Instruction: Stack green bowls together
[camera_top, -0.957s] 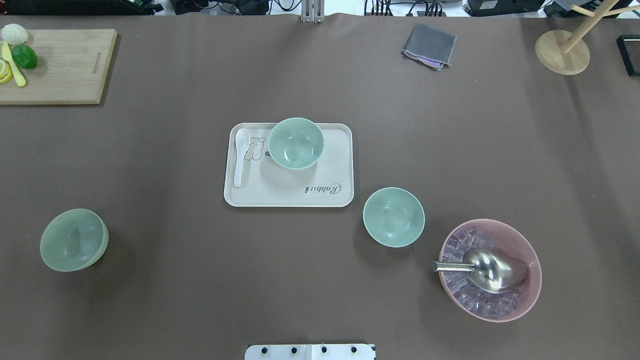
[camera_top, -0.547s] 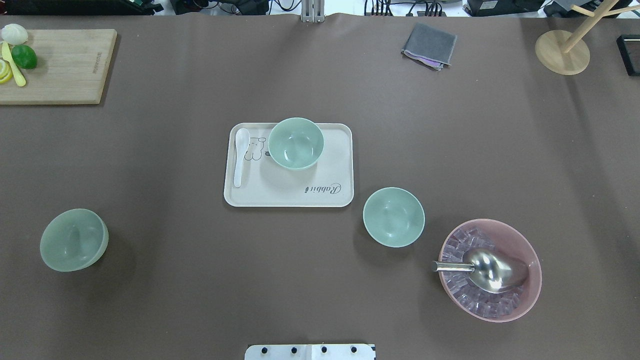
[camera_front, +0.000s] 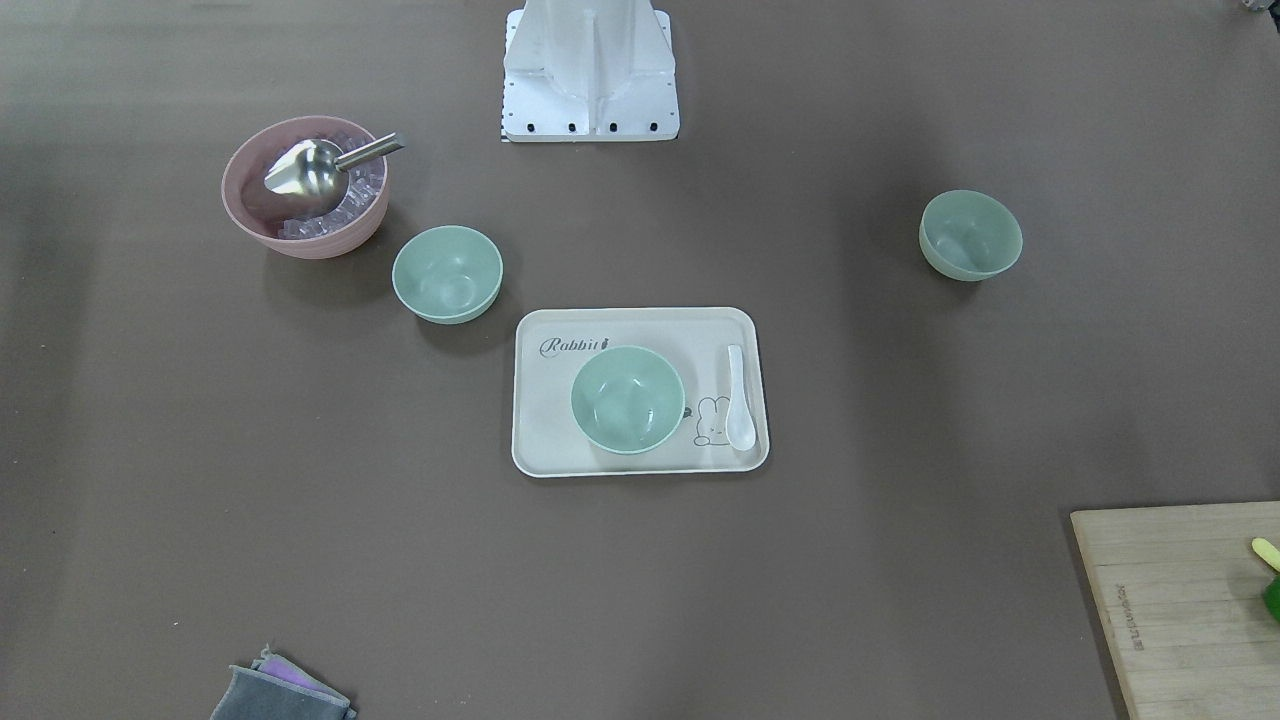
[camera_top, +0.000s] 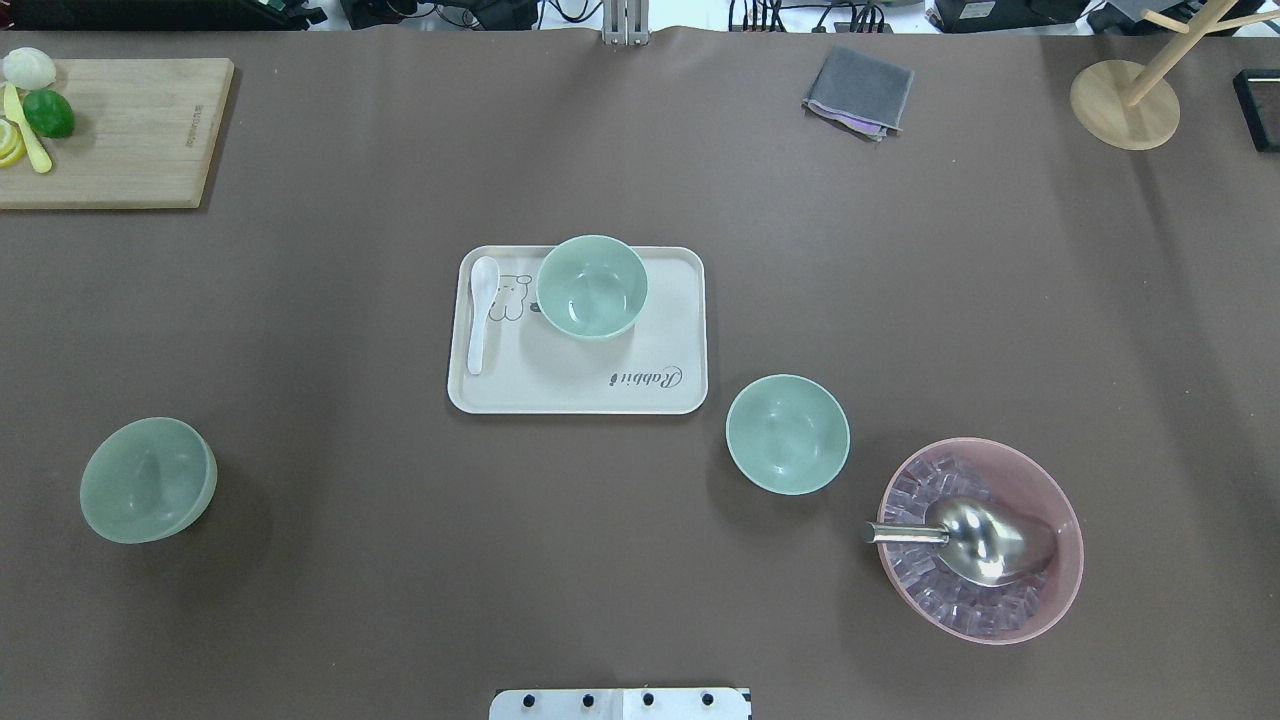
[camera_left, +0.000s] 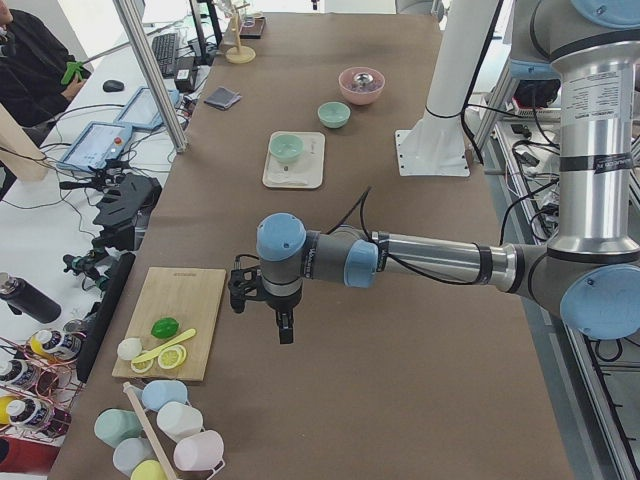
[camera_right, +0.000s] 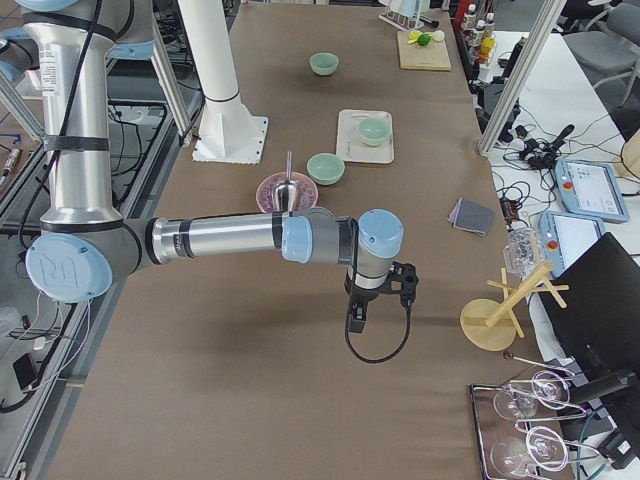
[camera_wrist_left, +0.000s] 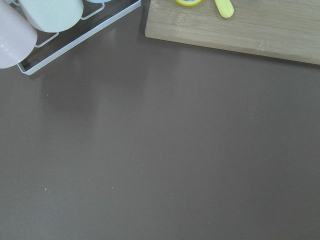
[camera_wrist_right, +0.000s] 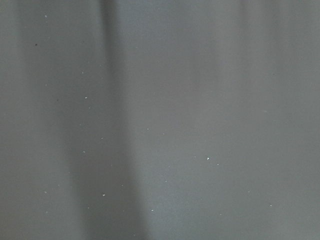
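Observation:
Three pale mint-green bowls stand apart and upright on the brown table. One bowl (camera_top: 592, 288) sits on the cream tray (camera_top: 680, 330). A second bowl (camera_top: 787, 434) stands just off the tray's near right corner. The third bowl (camera_top: 148, 480) stands far off at the near left. They also show in the front view: on the tray (camera_front: 628, 399), beside the pink bowl (camera_front: 446, 273), and alone (camera_front: 970, 235). My left gripper (camera_left: 285, 332) and right gripper (camera_right: 354, 318) show only in the side views, far from the bowls. I cannot tell whether they are open or shut.
A pink bowl (camera_top: 1060, 500) of ice cubes with a metal scoop (camera_top: 985, 540) stands right of the second bowl. A white spoon (camera_top: 481, 312) lies on the tray. A cutting board (camera_top: 130, 130), a grey cloth (camera_top: 860, 90) and a wooden stand (camera_top: 1122, 105) are along the far edge.

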